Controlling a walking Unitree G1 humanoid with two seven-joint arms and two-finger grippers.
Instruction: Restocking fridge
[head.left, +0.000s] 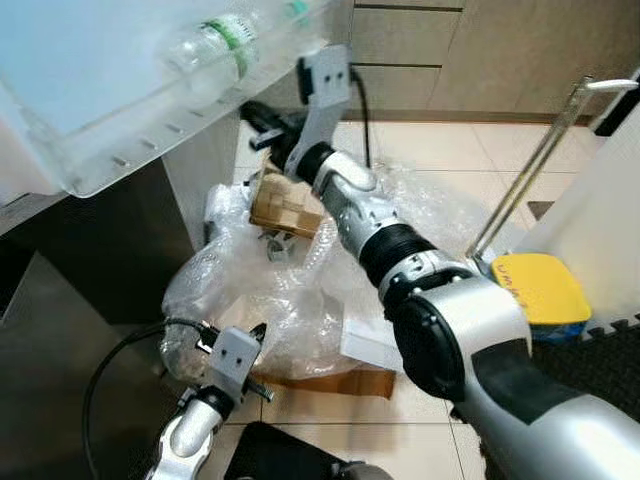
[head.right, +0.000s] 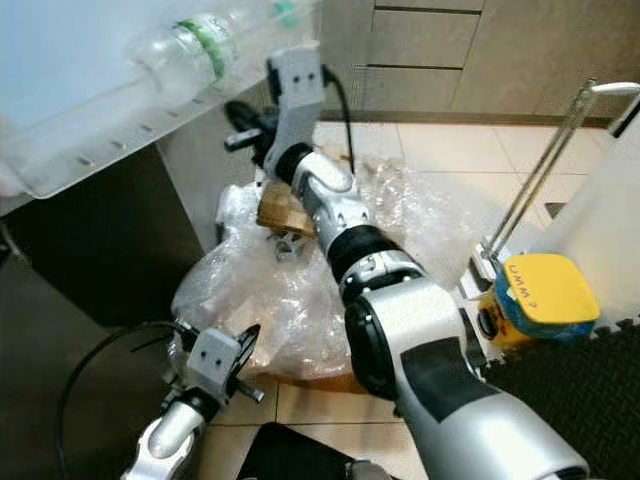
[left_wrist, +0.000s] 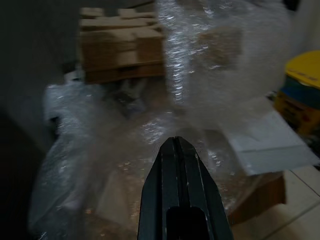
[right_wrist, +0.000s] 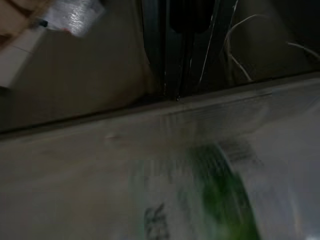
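Observation:
A clear water bottle (head.left: 215, 45) with a green label lies in the translucent fridge door shelf (head.left: 150, 125) at the upper left. My right arm reaches up to that shelf. The right gripper (head.left: 262, 118) is at the shelf's front edge, shut, with nothing between its fingers. In the right wrist view the fingertips (right_wrist: 176, 92) touch the shelf's edge, and the bottle's green label (right_wrist: 222, 200) shows blurred through the plastic. My left gripper (left_wrist: 177, 145) hangs low at the bottom left, shut and holding nothing, pointing at a pile of bubble wrap (head.left: 290, 290).
The bubble wrap covers a flat cardboard box (head.left: 340, 380) on the tiled floor, with cardboard packaging on top. A yellow-lidded container (head.left: 540, 290) and a white panel with a metal rod (head.left: 530, 170) stand to the right. Cabinet drawers (head.left: 480, 50) are behind.

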